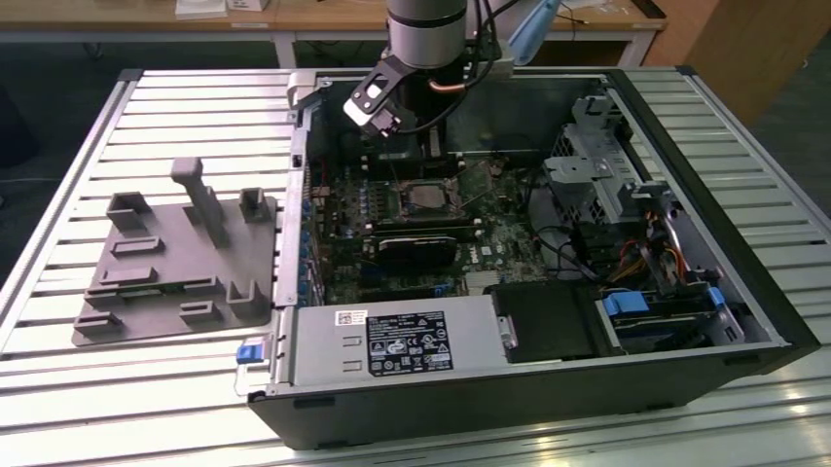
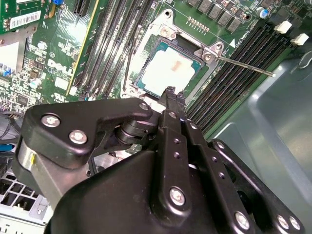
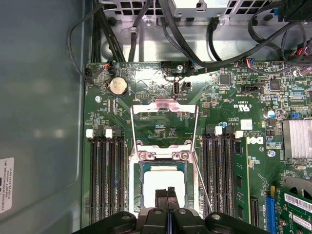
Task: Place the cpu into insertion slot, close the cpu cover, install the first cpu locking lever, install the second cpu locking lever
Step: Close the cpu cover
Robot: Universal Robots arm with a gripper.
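Gripper tips together, arm vert.

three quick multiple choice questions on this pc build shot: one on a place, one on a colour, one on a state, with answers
1. Where is the cpu?
A. on the moulded fixture
B. seated in the insertion slot
C. held high above the case

2. What colour is the moulded fixture beside the computer case?
A. grey
B. red
C. yellow

3. How does the cpu cover stand?
A. closed over the cpu
B. swung open
C. lying outside the case

Answers:
1 B: in both wrist views its silver face lies inside the socket rim, at the tip of the gripper.
2 A: it is plain grey in the exterior view.
3 B: the silvery frame is hinged back, with green board showing through its window.
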